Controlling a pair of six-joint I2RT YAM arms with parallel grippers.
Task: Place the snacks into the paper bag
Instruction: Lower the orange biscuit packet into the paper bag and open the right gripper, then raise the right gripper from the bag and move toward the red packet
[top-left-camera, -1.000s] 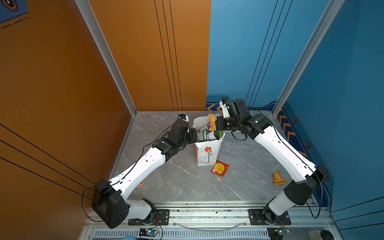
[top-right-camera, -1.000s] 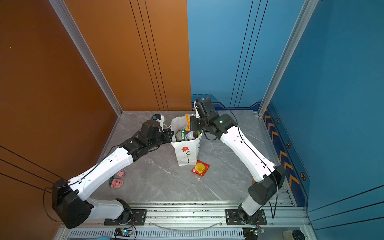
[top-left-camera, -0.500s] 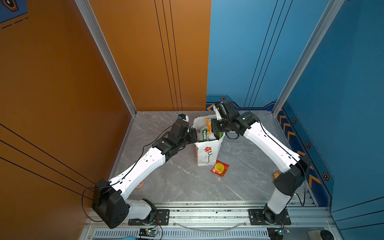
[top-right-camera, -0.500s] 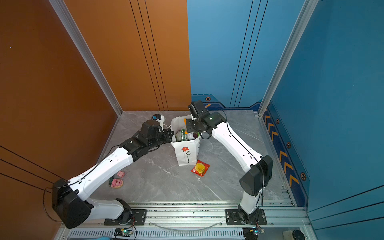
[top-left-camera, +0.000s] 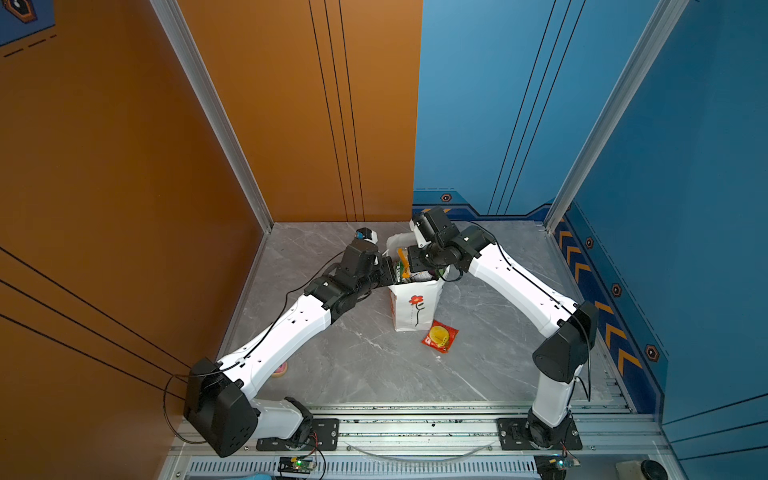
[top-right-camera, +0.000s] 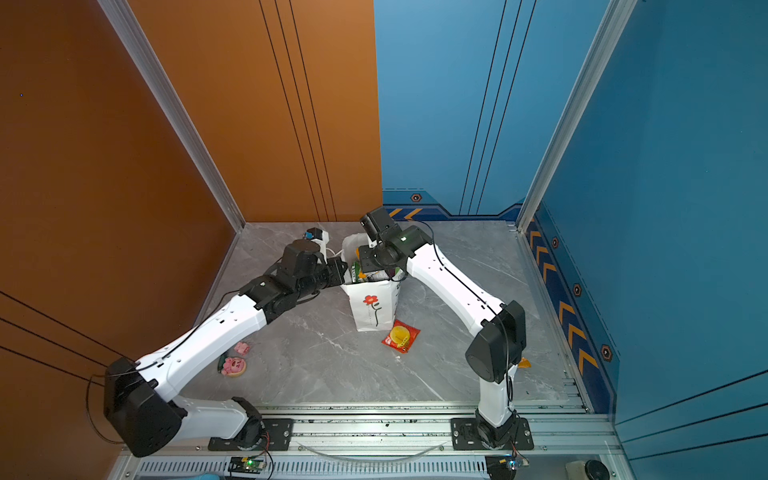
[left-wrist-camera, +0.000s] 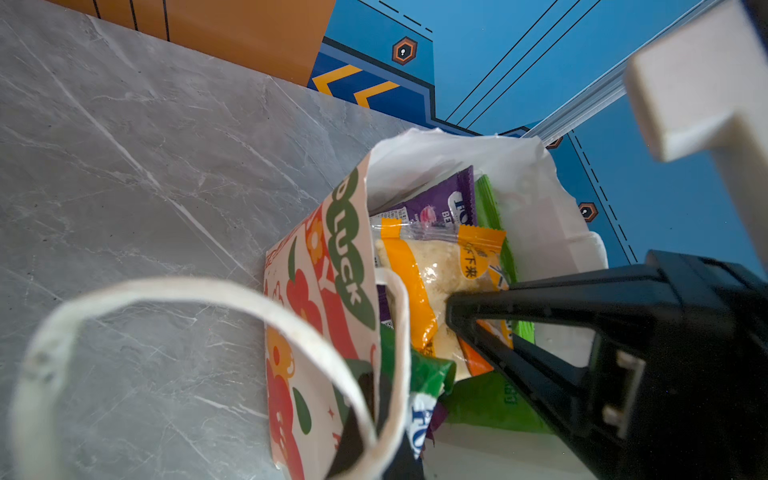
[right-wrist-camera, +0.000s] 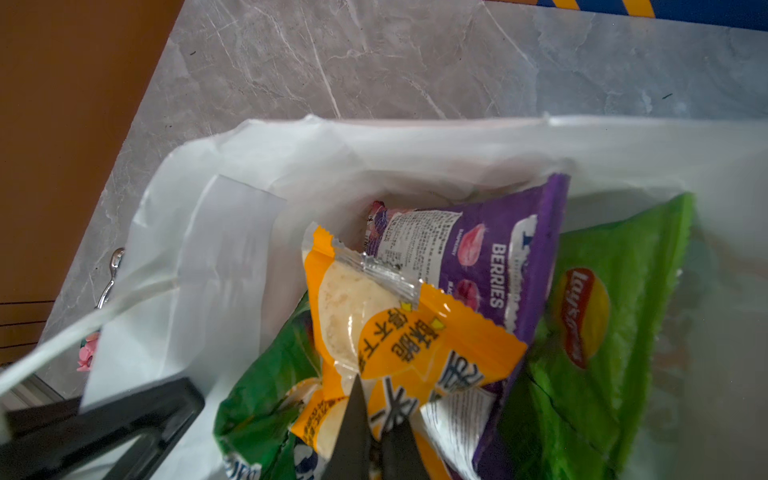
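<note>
The white paper bag (top-left-camera: 415, 307) (top-right-camera: 372, 309) stands upright mid-table, red flower facing front. My left gripper (top-left-camera: 388, 272) (left-wrist-camera: 370, 386) is shut on its left rim, beside the cord handle (left-wrist-camera: 166, 291). My right gripper (top-left-camera: 411, 259) (right-wrist-camera: 376, 415) is shut on an orange snack packet (right-wrist-camera: 399, 332) (left-wrist-camera: 419, 270), low in the bag's mouth. Under it lie a purple berries packet (right-wrist-camera: 498, 249), a bright green crisp packet (right-wrist-camera: 602, 332) and a dark green packet (right-wrist-camera: 266, 382). A red packet with a yellow circle (top-left-camera: 439, 336) (top-right-camera: 401, 336) lies on the table at the bag's front right.
Another orange packet (top-right-camera: 524, 363) peeks out behind my right arm's elbow. Two small pink round things (top-right-camera: 233, 365) lie by my left arm's base. Orange and blue walls close the back and sides. The metal rail (top-left-camera: 415, 424) runs along the front.
My right arm has swung left and down, carrying the orange packet into the bag's mouth, and its elbow has folded in. The left arm and the bag have not moved.
</note>
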